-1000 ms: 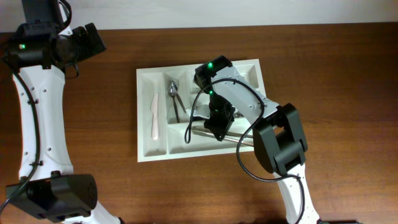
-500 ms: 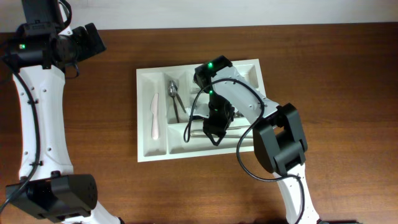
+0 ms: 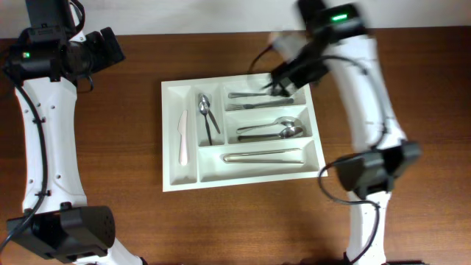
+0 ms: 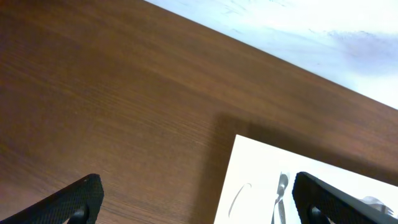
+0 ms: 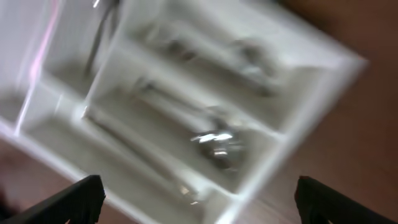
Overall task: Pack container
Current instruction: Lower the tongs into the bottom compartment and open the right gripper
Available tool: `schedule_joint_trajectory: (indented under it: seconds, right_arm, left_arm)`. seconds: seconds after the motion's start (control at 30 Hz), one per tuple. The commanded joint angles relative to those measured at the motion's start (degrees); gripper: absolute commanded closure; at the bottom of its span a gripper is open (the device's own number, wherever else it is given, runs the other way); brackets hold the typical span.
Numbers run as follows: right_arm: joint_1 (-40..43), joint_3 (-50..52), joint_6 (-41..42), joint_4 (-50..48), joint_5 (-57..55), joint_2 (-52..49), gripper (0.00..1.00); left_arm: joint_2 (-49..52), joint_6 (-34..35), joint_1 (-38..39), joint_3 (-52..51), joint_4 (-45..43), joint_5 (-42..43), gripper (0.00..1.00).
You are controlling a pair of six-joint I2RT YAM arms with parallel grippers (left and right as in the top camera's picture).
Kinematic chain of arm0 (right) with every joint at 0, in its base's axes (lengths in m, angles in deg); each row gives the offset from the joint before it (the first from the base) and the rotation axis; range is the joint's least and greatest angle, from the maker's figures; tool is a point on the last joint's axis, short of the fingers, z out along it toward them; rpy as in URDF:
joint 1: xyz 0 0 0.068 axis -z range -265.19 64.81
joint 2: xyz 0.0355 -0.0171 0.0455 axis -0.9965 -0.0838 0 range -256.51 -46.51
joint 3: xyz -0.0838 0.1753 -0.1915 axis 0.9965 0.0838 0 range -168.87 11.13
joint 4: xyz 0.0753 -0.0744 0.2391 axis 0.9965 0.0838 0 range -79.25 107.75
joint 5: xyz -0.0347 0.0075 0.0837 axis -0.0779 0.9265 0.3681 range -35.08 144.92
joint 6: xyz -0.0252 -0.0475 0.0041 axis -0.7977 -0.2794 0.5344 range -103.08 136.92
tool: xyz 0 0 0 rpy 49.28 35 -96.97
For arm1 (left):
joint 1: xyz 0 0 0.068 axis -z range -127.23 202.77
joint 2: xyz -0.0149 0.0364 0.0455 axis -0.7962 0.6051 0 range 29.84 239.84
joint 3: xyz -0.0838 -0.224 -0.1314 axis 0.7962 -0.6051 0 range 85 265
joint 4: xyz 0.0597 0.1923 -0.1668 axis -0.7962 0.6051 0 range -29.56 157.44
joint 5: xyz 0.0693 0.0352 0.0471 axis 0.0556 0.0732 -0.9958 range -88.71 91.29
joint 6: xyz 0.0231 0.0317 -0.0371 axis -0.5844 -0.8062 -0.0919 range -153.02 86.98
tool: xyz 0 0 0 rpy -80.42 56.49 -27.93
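The white container (image 3: 168,140) lies mid-table, with a white plastic knife (image 3: 182,138) and metal spoons (image 3: 206,116) in its two narrow compartments. The crosswise ones hold forks (image 3: 257,101), spoons (image 3: 274,130) and a long metal utensil (image 3: 263,156). My right gripper (image 3: 283,79) hovers, motion-blurred, over the tray's far right corner. In its wrist view the right gripper (image 5: 199,205) is open and empty above the blurred container (image 5: 311,93). My left gripper (image 3: 110,48) is far left at the back. Its wrist view shows the left gripper (image 4: 199,205) open, with the container's corner (image 4: 249,180) ahead.
Brown wooden tabletop (image 3: 412,110) surrounds the tray. A pale wall or edge runs along the back (image 4: 298,31). The left arm's white links (image 3: 33,147) stand along the table's left side, and the right arm's base (image 3: 364,177) stands beside the tray's front right corner.
My right gripper opened, leaving the long utensil in the front crosswise compartment. It then rose and swung to the tray's far right corner. The left arm stayed still.
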Motion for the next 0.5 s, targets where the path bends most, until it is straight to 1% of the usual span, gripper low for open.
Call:
schedule_joint_trajectory:
  seconds: [0.0, 0.17, 0.3, 0.47]
  right_arm:
    - [6.8, -5.7, 8.9, 0.4, 0.1, 2.3, 0.02]
    - [14.6, -6.6, 15.2, 0.4, 0.3, 2.3, 0.01]
    - [18.3, -6.3, 15.3, 0.4, 0.3, 2.2, 0.01]
    - [20.9, -6.3, 15.3, 0.4, 0.3, 2.2, 0.01]
  left_arm:
    - [0.1, -0.7, -0.1, 0.2, -0.1, -0.4, 0.01]
    - [0.1, -0.7, -0.1, 0.2, -0.1, -0.4, 0.01]
    - [0.1, -0.7, -0.1, 0.2, -0.1, -0.4, 0.01]
    - [0.1, -0.7, -0.1, 0.2, -0.1, -0.4, 0.01]
